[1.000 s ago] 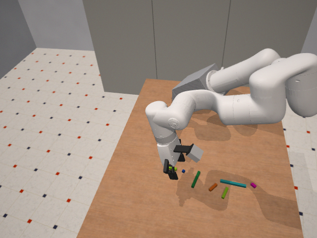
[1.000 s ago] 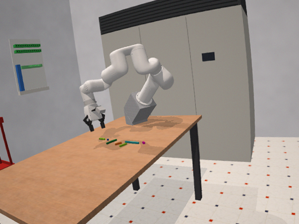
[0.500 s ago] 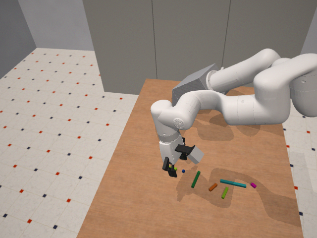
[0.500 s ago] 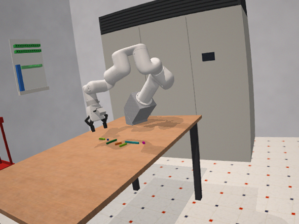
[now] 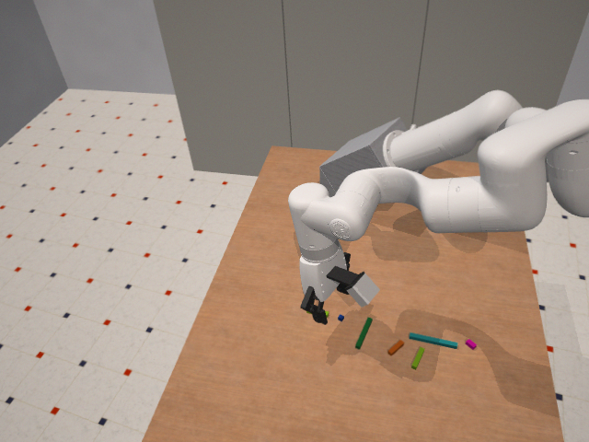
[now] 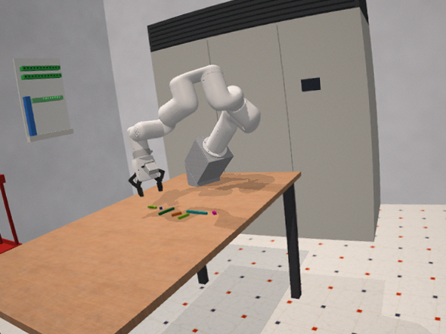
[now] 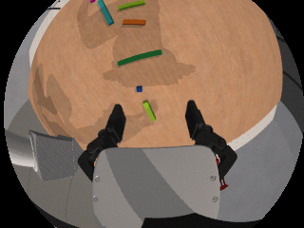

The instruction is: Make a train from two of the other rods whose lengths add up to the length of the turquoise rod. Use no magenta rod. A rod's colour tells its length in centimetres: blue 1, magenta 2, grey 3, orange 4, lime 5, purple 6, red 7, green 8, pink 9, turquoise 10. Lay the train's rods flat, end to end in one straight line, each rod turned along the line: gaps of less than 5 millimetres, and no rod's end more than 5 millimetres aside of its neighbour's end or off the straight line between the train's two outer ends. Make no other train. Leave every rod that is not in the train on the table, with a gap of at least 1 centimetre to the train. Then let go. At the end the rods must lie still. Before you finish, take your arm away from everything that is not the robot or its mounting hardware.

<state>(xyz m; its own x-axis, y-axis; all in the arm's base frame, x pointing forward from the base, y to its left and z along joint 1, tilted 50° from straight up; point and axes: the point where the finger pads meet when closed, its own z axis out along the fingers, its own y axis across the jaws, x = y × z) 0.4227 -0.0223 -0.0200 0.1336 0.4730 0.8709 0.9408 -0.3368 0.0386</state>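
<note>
Empty, wide-open gripper (image 7: 152, 121) hovers over near lime rod (image 7: 148, 110), pick step; next descend, clamp it, carry toward second lime rod (image 5: 417, 357).

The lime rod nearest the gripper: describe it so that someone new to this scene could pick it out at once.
On the wooden table, a loose row of small coloured rods lies near the arm. At the row's end, under the open gripper, lies this short lime rod, beside a tiny blue cube. The other lime rod lies beside the orange one.
</note>
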